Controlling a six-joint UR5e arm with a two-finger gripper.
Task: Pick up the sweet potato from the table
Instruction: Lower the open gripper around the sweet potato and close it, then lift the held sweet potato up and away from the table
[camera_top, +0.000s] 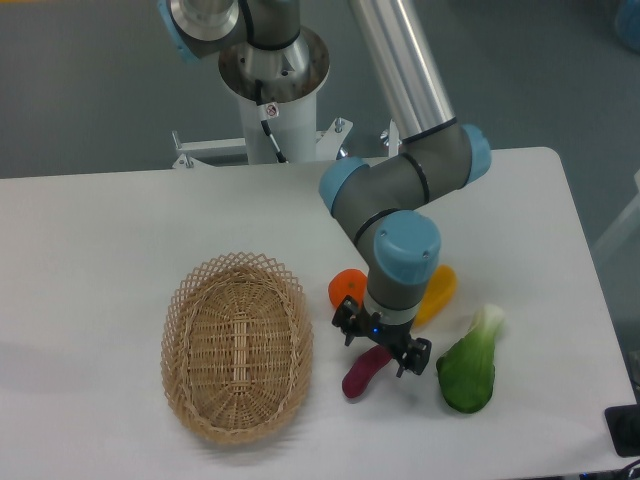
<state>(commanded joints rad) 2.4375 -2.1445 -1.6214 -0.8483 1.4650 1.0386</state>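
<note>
- The gripper (380, 345) was positioned directly over the sweet potato (362, 373), jaws spread.
- An orange (343, 284) was partly hidden behind the arm.
- A wicker basket (236, 345) was seen left on the table (100, 250).
</note>
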